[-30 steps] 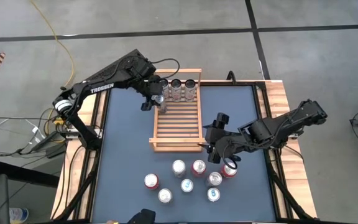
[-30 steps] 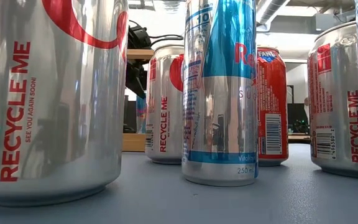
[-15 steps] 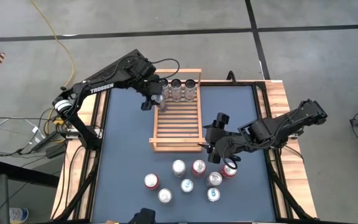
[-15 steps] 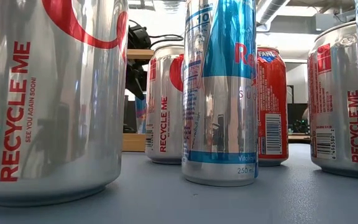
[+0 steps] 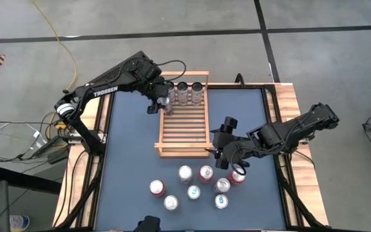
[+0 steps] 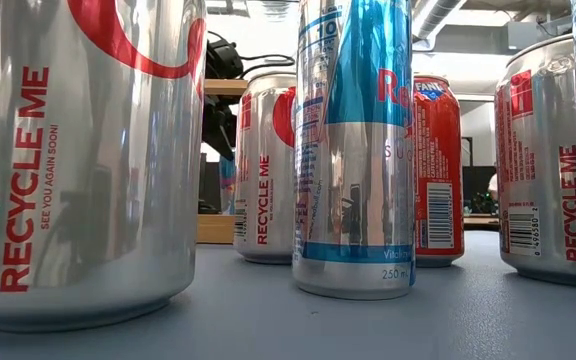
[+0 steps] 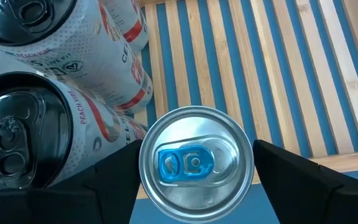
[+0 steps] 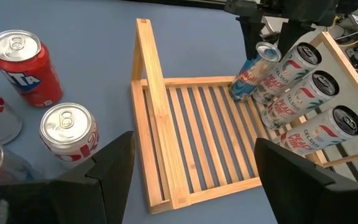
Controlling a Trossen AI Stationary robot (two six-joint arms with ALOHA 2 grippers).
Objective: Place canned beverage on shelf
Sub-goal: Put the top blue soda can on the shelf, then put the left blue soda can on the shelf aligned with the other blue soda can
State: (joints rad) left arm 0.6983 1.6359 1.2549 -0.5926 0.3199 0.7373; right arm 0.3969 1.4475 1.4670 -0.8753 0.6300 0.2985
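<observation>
Left gripper [image 7: 194, 163] straddled the slim blue-and-silver can [image 7: 194, 163] standing on the light-wood slatted shelf [image 5: 184, 122] beside three white cans [image 8: 306, 93], jaws parted and apparently releasing it; right gripper [image 5: 227, 158] waited wide open, empty.

- table [image 5: 127, 161]: dark blue-grey top, light wood side rails
- shelf [image 5: 184, 129]: slatted light-wood rack lying flat on the table's far half, a raised rail at each short end
- on the shelf: three white cans [image 5: 183, 92] in a row against the far rail, plus a blue-and-silver can [image 8: 252, 73] just beside them at the left end
- loose cans [image 5: 195, 183]: cluster of eight upright on the near half of the table, red and silver, apart from the shelf
</observation>
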